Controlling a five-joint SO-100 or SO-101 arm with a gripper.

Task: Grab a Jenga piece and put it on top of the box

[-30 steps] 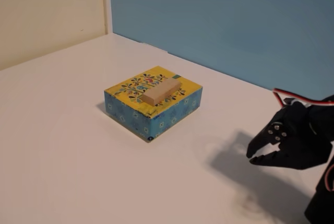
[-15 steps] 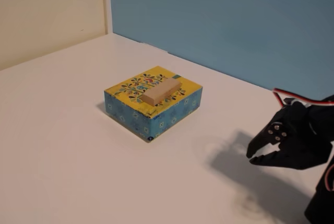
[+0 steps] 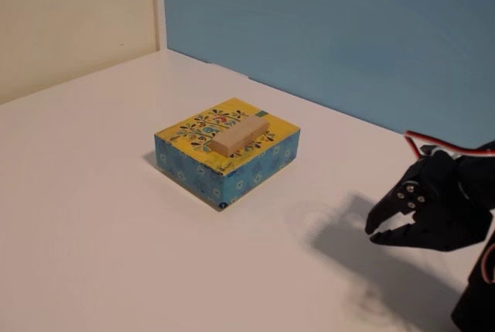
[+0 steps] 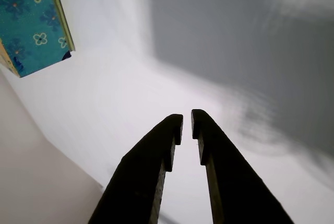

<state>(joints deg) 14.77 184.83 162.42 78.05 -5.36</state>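
The pale-tan Jenga piece (image 3: 240, 136) lies flat on the yellow floral top of the box (image 3: 188, 131), near its middle. The box has blue patterned sides and stands on the white table; one blue side shows at the top left of the wrist view (image 4: 34, 20). My black gripper (image 3: 373, 234) hovers low over the table to the right of the box, well apart from it. In the wrist view the gripper (image 4: 187, 120) has its jaws almost together, with only a narrow slit between them, and holds nothing. The Jenga piece is out of the wrist view.
The white table (image 3: 93, 216) runs to a cream wall (image 3: 69, 15) at the back left and a blue wall (image 3: 332, 30) behind. Red wires (image 3: 433, 144) run along the arm at the right edge.
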